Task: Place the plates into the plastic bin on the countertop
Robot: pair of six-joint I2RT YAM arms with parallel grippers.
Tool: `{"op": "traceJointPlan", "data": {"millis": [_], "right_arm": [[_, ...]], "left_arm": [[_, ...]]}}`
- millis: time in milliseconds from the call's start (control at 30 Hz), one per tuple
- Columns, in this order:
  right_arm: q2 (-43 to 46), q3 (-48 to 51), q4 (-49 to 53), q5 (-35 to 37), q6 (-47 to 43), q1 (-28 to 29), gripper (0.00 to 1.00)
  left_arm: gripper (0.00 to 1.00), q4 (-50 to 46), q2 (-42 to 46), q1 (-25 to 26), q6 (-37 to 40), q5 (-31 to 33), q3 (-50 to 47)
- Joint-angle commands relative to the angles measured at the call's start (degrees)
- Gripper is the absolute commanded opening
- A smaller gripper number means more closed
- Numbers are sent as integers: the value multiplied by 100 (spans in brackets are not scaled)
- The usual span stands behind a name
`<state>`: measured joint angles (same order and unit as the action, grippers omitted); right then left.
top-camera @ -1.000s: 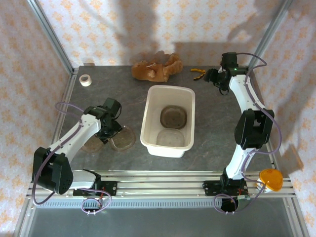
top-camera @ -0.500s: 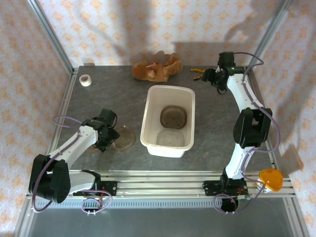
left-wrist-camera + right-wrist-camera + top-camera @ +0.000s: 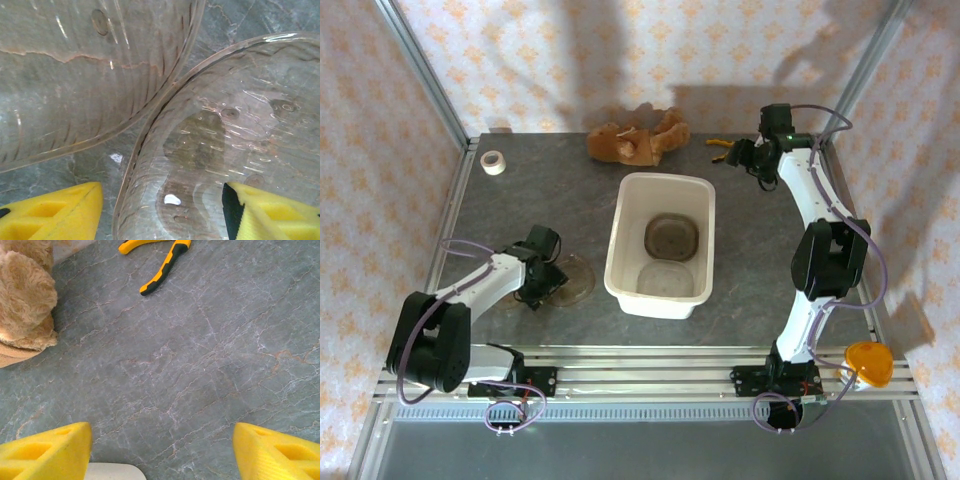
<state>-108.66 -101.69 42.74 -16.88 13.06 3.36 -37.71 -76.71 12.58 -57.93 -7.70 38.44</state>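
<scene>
Two clear brown-tinted plates lie side by side on the dark countertop (image 3: 520, 200), left of the white plastic bin (image 3: 623, 240). In the left wrist view, one plate (image 3: 75, 75) sits upper left and the other plate (image 3: 235, 135) lies right. My left gripper (image 3: 162, 215) is open and low over them, its yellow fingers (image 3: 50, 212) on either side of the right plate's rim (image 3: 578, 281). The bin holds two more plates (image 3: 670, 238). My right gripper (image 3: 748, 155) is open over bare stone beyond the bin's far right corner, with nothing between its fingers (image 3: 280, 450).
A tan plush toy (image 3: 635, 140) lies behind the bin, with yellow-handled pliers (image 3: 160, 265) just right of it, near my right gripper. A white tape roll (image 3: 493, 162) sits at the far left corner. Aluminium rails edge the counter.
My left arm has moved almost straight down, bringing its gripper low onto the two plates. The right arm has hardly moved.
</scene>
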Motion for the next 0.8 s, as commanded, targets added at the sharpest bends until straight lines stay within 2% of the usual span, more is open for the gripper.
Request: {"op": "traceJointPlan", "data": {"millis": [0,367,633,767], "right_arm": [[69,-247,166,253,13,42,74],[87,-253,154,361,53,93,74],[64,-255,151,413,70,148,74],[73,-254,137,452,69,165,74]], "left_arm": [[65,119,-95,-77,258,32,-12],[56,297,-439,-76,436,-222,-14],[30,379,-490,-72,510,-346,44],[26,321,-540,-71,639,-360,150]]}}
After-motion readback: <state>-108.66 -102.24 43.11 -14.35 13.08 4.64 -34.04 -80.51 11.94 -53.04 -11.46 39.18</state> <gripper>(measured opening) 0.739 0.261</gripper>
